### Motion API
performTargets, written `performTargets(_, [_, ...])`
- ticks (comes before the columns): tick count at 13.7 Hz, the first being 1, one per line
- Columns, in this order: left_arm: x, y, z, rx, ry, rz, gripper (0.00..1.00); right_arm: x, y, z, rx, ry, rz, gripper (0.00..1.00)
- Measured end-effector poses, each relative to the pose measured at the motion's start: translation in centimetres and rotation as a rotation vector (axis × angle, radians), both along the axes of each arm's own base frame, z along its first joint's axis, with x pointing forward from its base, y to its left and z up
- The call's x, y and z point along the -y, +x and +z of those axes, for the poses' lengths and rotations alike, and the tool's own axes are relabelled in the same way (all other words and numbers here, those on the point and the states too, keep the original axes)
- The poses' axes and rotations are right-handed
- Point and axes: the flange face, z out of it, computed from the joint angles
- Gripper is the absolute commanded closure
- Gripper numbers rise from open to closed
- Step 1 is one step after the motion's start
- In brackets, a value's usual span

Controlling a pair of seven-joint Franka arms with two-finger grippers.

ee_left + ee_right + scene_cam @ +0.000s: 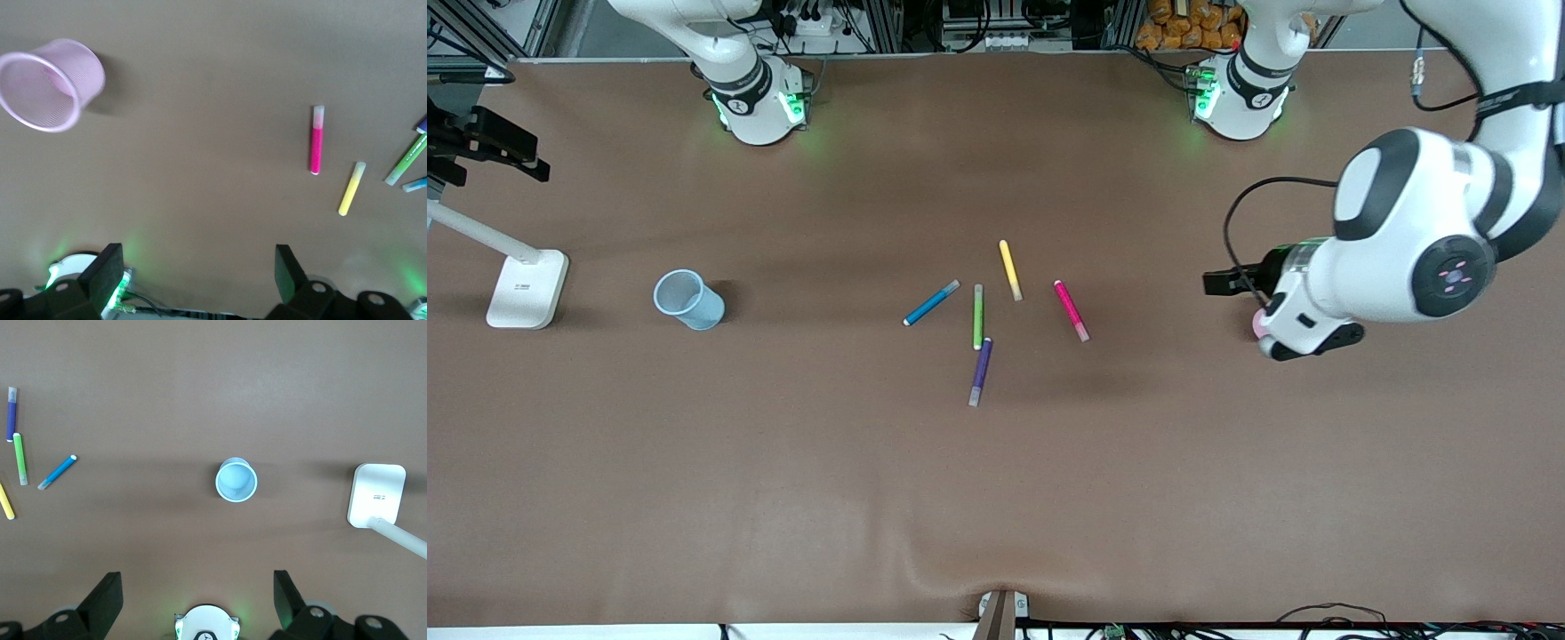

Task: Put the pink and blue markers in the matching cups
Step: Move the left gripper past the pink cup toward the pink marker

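Observation:
The pink marker (1071, 310) and the blue marker (931, 303) lie flat mid-table among other pens. The pink marker also shows in the left wrist view (316, 141), and the blue marker in the right wrist view (57, 472). The pale blue cup (687, 300) stands upright toward the right arm's end, also in the right wrist view (235, 481). The pale pink cup (50, 83) is mostly hidden under the left arm's hand (1303, 311). My left gripper (197, 257) is open and empty, up in the air beside the pink cup. My right gripper (197, 583) is open and empty, high up and at the left edge of the front view.
A yellow pen (1009, 269), a green pen (977, 316) and a purple pen (981, 371) lie between the two markers. A white lamp base (527, 289) stands beside the blue cup at the right arm's end. Both arm bases stand along the table's back edge.

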Motion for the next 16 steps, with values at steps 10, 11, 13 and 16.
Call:
performTargets(10, [7.2,-0.6,-8.1,-0.089,0.019,0.044,0.0,-0.7,0.4,-0.5,-0.008,0.01,0.012,0.0])
performTargets(11, [8.3,-0.6,-9.2,-0.083,0.026,0.055,0.0,-0.9,0.6,-0.8,-0.015,0.01,0.015,0.0])
performTargets(13, [9.9,-0.5,-11.8,-0.075,0.03,0.072,0.0,-0.8,1.4,-2.0,-0.037,0.008,0.015,0.0])
performTargets(16, [10.7,-0.1,-16.1,-0.085,0.013,0.102,0.0,-0.7,2.2,-3.2,-0.059,0.007,0.011,0.0])
